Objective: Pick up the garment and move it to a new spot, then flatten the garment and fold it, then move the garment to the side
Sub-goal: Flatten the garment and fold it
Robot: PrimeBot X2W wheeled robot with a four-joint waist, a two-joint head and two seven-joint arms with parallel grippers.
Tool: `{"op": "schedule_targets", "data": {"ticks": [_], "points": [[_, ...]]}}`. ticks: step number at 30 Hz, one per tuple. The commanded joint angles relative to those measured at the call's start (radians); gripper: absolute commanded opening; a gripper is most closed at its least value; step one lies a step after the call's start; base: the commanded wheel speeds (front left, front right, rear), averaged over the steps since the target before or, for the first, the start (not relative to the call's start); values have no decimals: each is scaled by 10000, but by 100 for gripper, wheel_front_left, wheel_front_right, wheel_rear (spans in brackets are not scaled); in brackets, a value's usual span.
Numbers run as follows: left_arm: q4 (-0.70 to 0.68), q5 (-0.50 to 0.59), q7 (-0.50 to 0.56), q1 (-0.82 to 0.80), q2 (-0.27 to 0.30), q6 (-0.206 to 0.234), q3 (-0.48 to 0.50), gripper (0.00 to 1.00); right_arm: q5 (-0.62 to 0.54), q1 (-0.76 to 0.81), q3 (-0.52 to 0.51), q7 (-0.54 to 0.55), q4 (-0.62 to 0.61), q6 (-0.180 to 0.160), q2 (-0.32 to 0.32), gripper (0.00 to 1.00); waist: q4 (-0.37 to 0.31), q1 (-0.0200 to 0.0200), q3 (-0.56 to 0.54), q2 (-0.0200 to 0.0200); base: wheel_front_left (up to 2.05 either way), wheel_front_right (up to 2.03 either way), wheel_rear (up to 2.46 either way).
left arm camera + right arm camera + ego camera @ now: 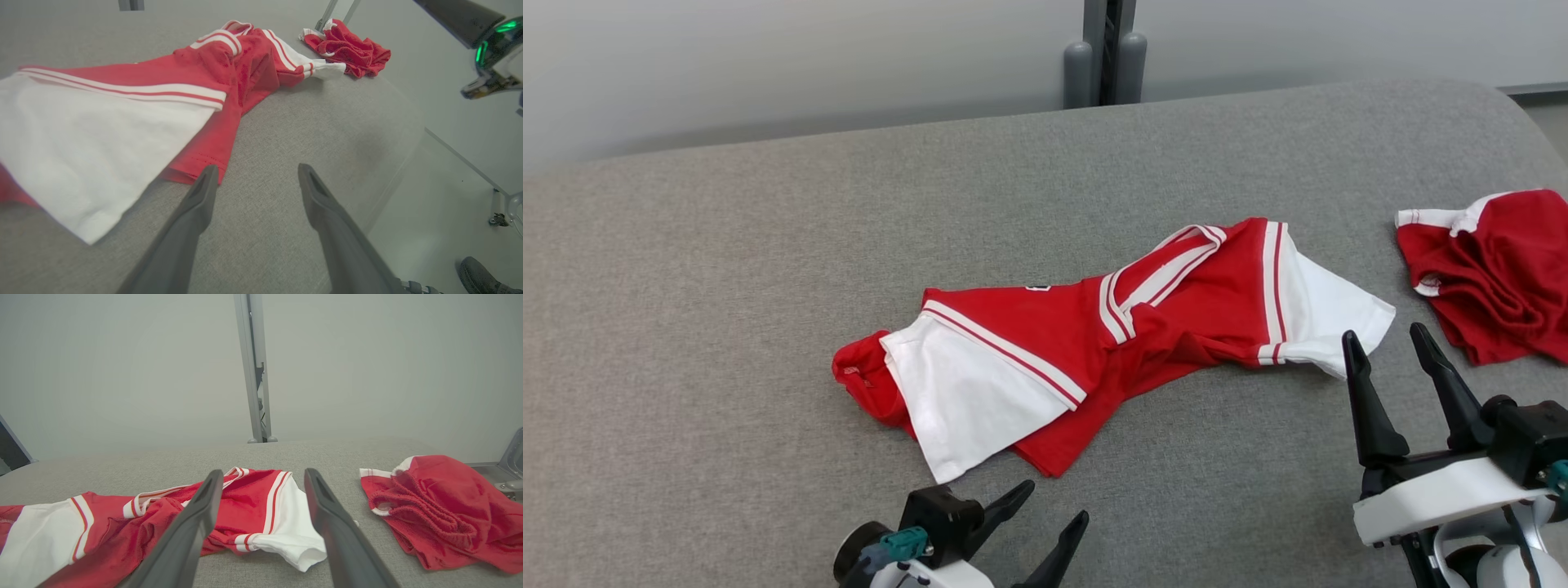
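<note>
One red-and-white shirt (1111,327), crumpled and twisted, lay on the grey table (727,286). Its red hem was just beyond the tips of the left gripper (1055,501), and one white sleeve was just ahead of the right gripper (1383,331). Both pairs of fingers stood spread, holding nothing. One second red garment (1494,269) lay bunched, well off to the right of the right fingers. Progress, as judged: shirt not flattened or folded; the grasp, the fold and the move aside were all left to do.
</note>
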Motion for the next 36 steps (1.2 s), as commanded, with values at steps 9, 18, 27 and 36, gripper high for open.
{"op": "schedule_targets", "data": {"ticks": [9, 18, 27, 36], "points": [[2089, -20, -347, -994, -414, -192, 11, 100, 124, -442, -15, -239, 142, -3, -35, 100, -697, 0, 913, -1, 0, 0, 0], [2911, 42, -1201, -1574, -588, -429, 59, 0, 309, -595, -26, -472, 350, -3, -33, 100, -837, 0, 1143, -1, 0, 0, 0], [1316, -49, -986, -1243, -112, -373, 28, 0, 427, -497, -193, -583, 536, -3, -34, 100, -402, 0, 902, -1, 0, 0, 0], [-2504, -548, 545, -421, 1200, 85, 503, 0, 483, -347, -458, -457, 545, -3, -33, 100, 359, 0, 505, -1, 0, 0, 0]]}}
